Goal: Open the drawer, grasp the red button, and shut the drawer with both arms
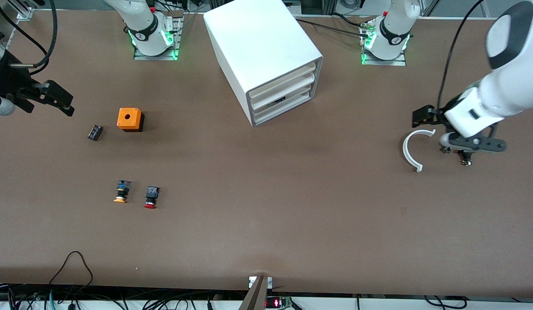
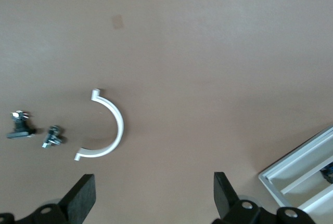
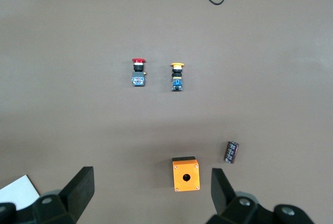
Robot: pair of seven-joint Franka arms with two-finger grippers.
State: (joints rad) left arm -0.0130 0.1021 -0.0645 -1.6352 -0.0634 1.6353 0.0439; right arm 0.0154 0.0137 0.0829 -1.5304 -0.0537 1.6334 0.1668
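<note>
The white cabinet (image 1: 262, 51) stands at the robots' edge of the table, and its second-highest drawer (image 1: 292, 88) is shut. The cabinet's front corner shows in the left wrist view (image 2: 302, 177). The red-capped button (image 1: 150, 198) lies on the table toward the right arm's end, and also shows in the right wrist view (image 3: 138, 72). My right gripper (image 1: 62, 102) hangs open and empty over the table near the orange box; its own view (image 3: 151, 193) shows the same. My left gripper (image 1: 422, 116) is open and empty over the left arm's end (image 2: 154, 198).
A yellow-capped button (image 1: 121, 192) lies beside the red one. An orange box with a hole (image 1: 129, 119) and a small dark cylinder (image 1: 94, 132) lie farther from the camera. A white curved piece (image 1: 415, 148) and small screws (image 2: 52, 136) lie under the left gripper.
</note>
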